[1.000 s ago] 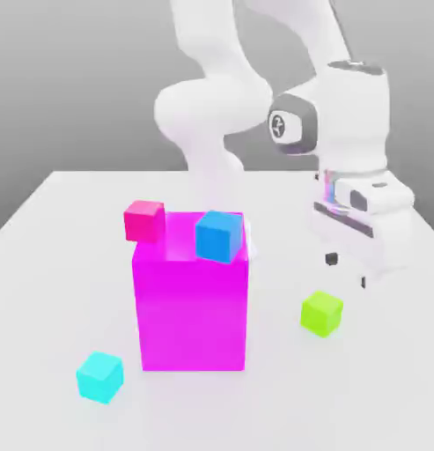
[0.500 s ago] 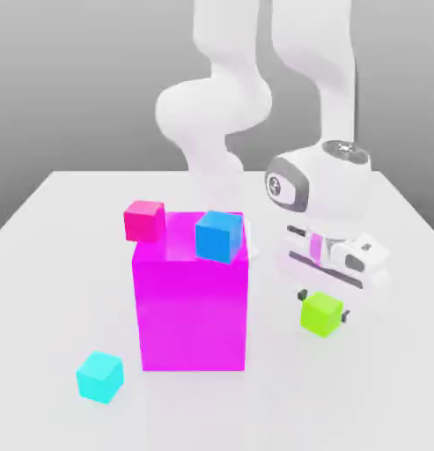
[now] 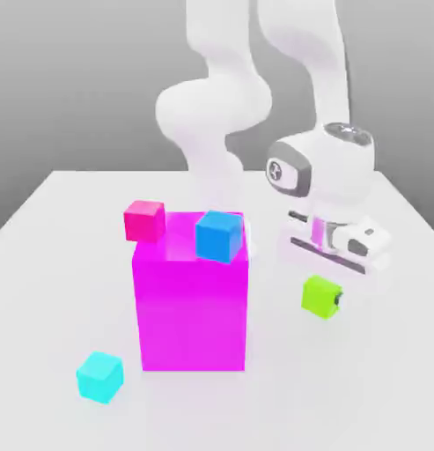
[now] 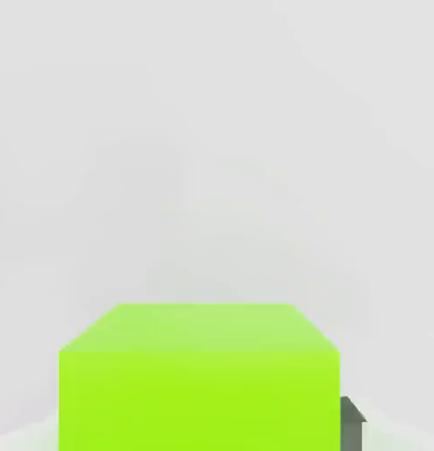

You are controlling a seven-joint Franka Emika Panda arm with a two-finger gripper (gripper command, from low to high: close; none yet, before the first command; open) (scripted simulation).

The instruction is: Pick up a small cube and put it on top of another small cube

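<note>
- One relation governs the next move: the lime-green cube [image 3: 319,296] sits straight under the gripper [image 3: 325,299], between the fingers, so no sideways correction looks needed before a lift.
- Both fingers appear to press on the cube's opposite side faces; a dark fingertip [image 3: 339,300] shows against its face on the exterior view's right. I judge the jaws clamped on the cube at cube width.
- In the hand view the lime-green cube [image 4: 199,379] is centred close below the camera, with a dark pad [image 4: 353,423] at one flank.
- A cube has no long axis; its faces look squared to the fingers, top face level.
- It sits at or just above the white table [image 3: 70,264], to the exterior view's right of the big magenta block [image 3: 192,304].
- Candidate targets: the blue cube [image 3: 218,235] on that block, and the cyan cube [image 3: 99,376] on the table, farther off.
</note>
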